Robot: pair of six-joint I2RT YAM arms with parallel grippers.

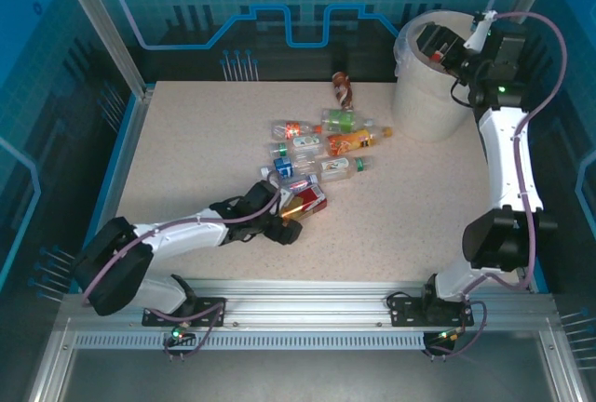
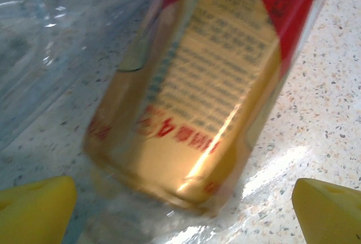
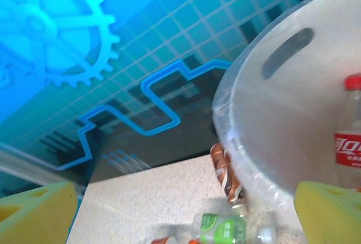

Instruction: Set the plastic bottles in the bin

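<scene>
Several plastic bottles [image 1: 328, 146] lie in a cluster mid-table. At the cluster's near end is one with a red and gold label [image 1: 307, 201]. My left gripper [image 1: 288, 216] is open at that bottle's gold end. In the left wrist view the same bottle [image 2: 192, 103] lies between my yellow fingertips [image 2: 35, 208], which do not touch it. The cream bin [image 1: 424, 104] stands at the far right. My right gripper [image 1: 433, 46] hangs open over it, holding nothing. A red-capped bottle [image 3: 350, 142] lies inside the bin [image 3: 234, 153].
A crushed brown bottle [image 1: 343, 90] lies apart, left of the bin near the back wall, also in the right wrist view [image 3: 223, 170] beside a green-labelled bottle [image 3: 225, 227]. Blue enclosure walls ring the table. The near and left parts of the tabletop [image 1: 186, 151] are bare.
</scene>
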